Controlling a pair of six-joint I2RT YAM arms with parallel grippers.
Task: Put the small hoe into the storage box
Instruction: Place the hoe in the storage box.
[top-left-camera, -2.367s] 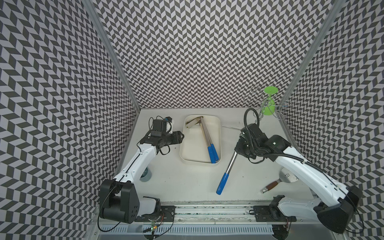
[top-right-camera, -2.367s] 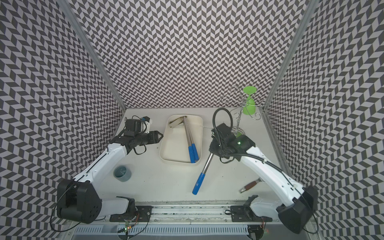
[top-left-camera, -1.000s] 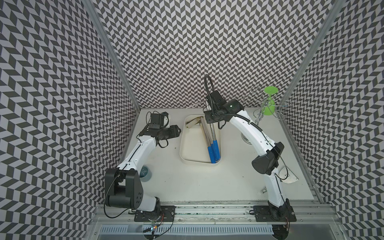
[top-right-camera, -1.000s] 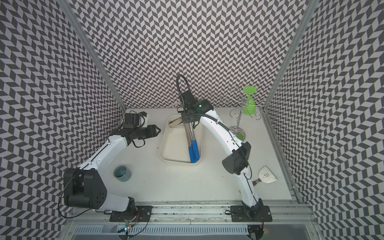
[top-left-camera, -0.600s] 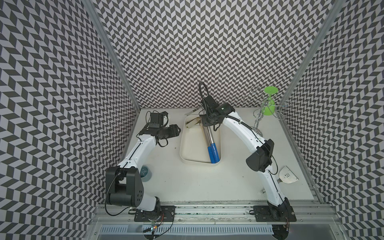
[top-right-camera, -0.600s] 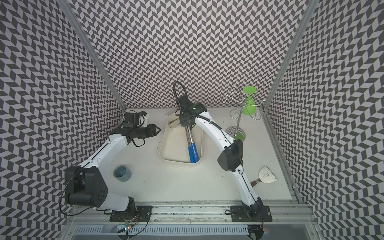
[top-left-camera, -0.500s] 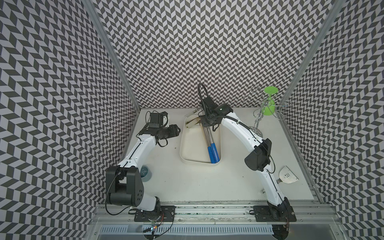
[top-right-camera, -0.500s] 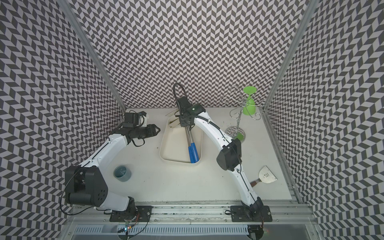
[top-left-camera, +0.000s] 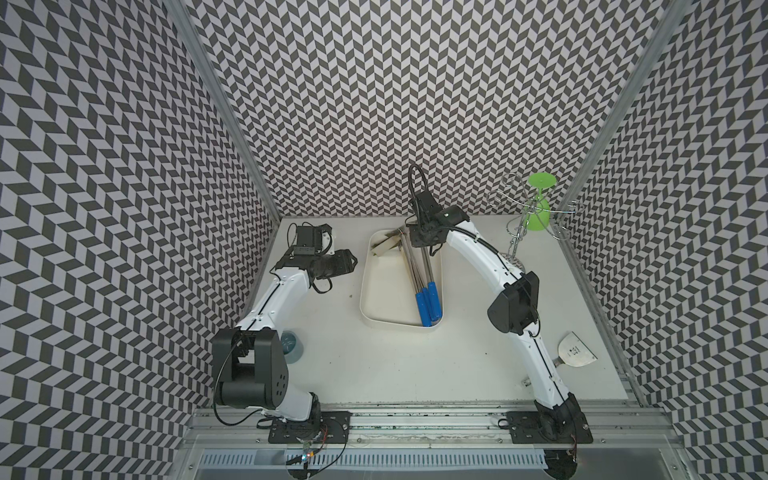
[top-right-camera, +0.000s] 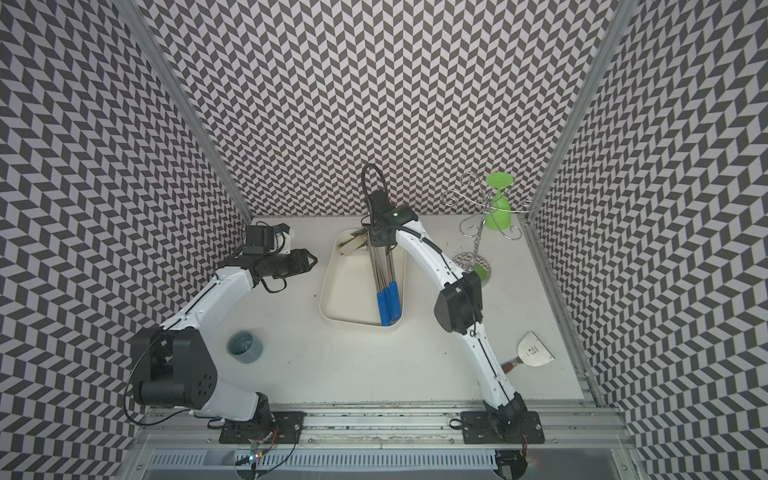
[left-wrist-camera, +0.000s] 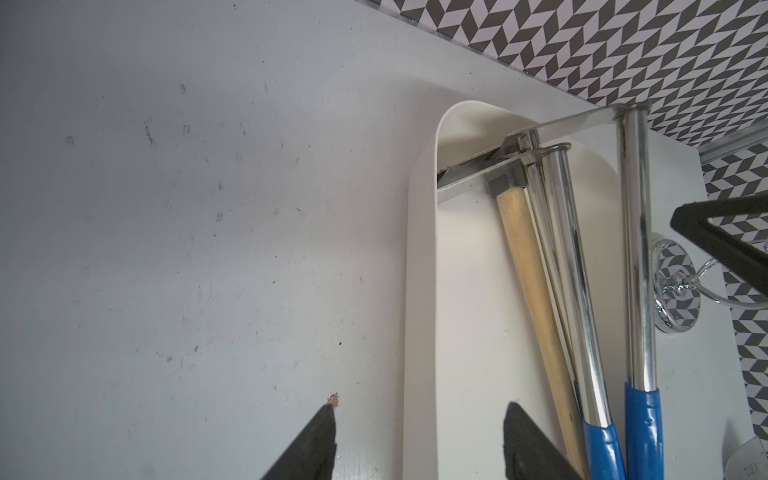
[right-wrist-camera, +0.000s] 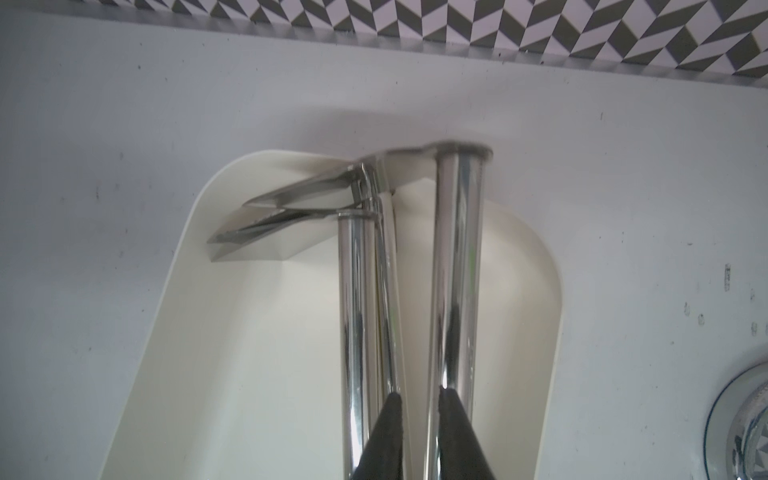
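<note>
Small dark printed mark on scraper blade, too small to read, no other text legible

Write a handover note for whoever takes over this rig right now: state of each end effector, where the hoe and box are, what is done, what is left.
Left end effector: open, empty, beside the box.
Right end effector: nearly shut, empty, by the hoe's chrome shaft near the head.
Hoe: over the box, alongside the other hoes lying there; blue grip inside, head at the far rim, seemingly raised.
Done: hoe brought to the box.
Left: lower it flat, withdraw the right end effector.
</note>
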